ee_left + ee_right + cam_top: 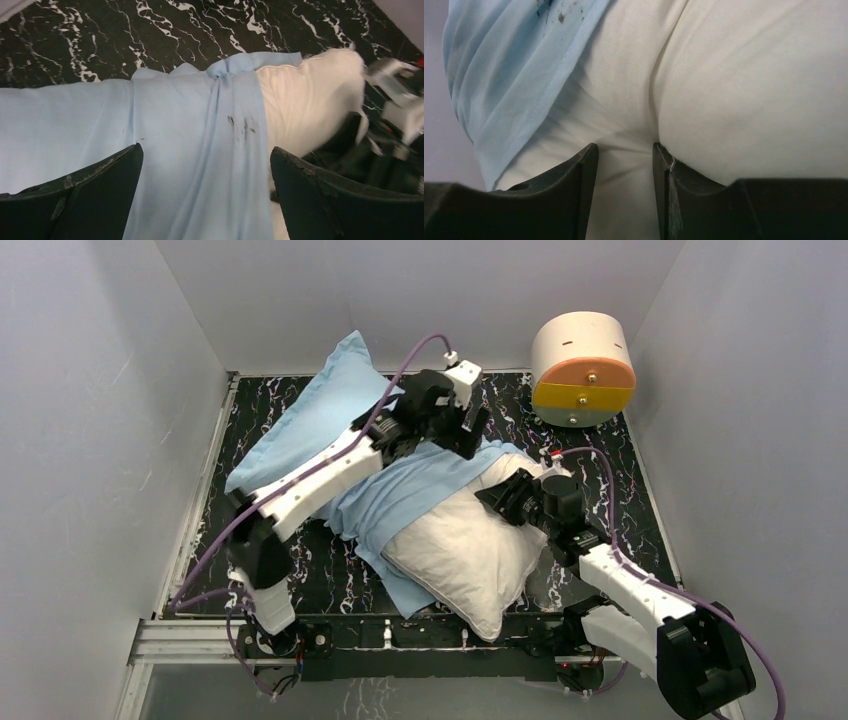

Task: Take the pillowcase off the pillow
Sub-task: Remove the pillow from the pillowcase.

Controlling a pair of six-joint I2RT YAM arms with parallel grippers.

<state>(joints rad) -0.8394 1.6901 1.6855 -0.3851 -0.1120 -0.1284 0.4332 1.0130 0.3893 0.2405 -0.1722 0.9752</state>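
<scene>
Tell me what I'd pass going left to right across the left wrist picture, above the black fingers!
pillowcase → pillow → right arm

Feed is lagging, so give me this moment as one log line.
left gripper open over pillowcase | right gripper pinching pillow | pillow partly out

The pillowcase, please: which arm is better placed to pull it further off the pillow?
Left: the left claw, open, hangs over the pillowcase; the right claw pinches the pillow, anchoring it.
</scene>
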